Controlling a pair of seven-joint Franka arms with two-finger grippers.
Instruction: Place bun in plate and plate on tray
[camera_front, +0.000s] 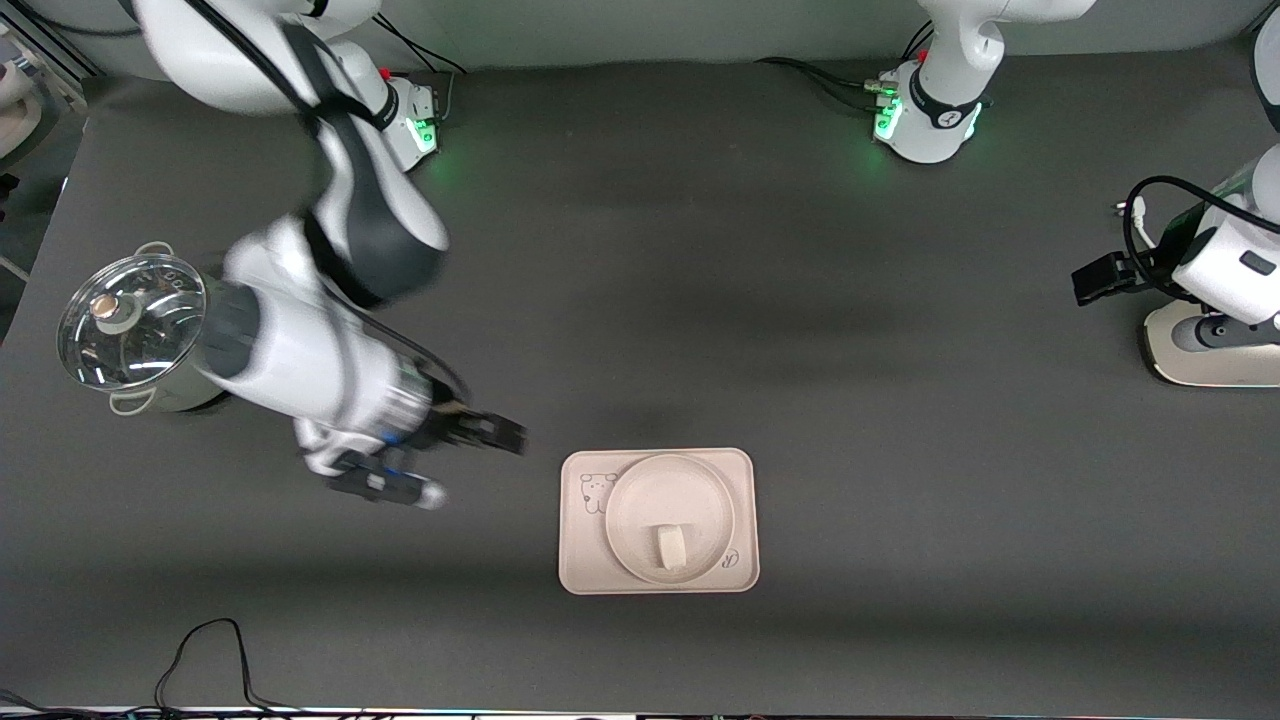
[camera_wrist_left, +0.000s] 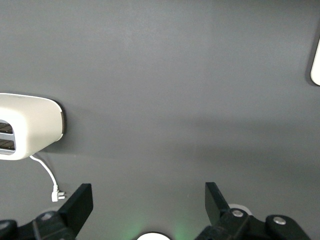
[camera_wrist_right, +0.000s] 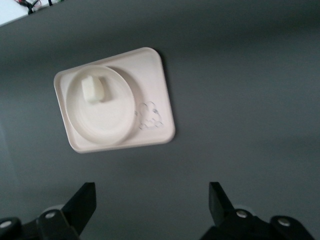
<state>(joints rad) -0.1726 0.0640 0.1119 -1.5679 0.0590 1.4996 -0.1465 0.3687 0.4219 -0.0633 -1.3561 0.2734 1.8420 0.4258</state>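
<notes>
**A:** Where's everything sitting relative to the tray (camera_front: 580, 560)?

**B:** The plate (camera_front: 640, 500) is on it with the bun (camera_front: 671, 547) in the plate, toward the rim nearest the front camera. The right gripper (camera_front: 470, 460) hovers over bare table just beside the tray, toward the right arm's end — fingers spread, holding nothing.

**A:** Anything else around?

**B:** A glass-lidded pot (camera_front: 130, 325) well apart at that same end, partly hidden by the right arm. The left gripper (camera_wrist_left: 149, 200) waits well apart from the tray over bare table, released too, near a white toaster (camera_wrist_left: 27, 125) — nothing crowds the tray.
</notes>
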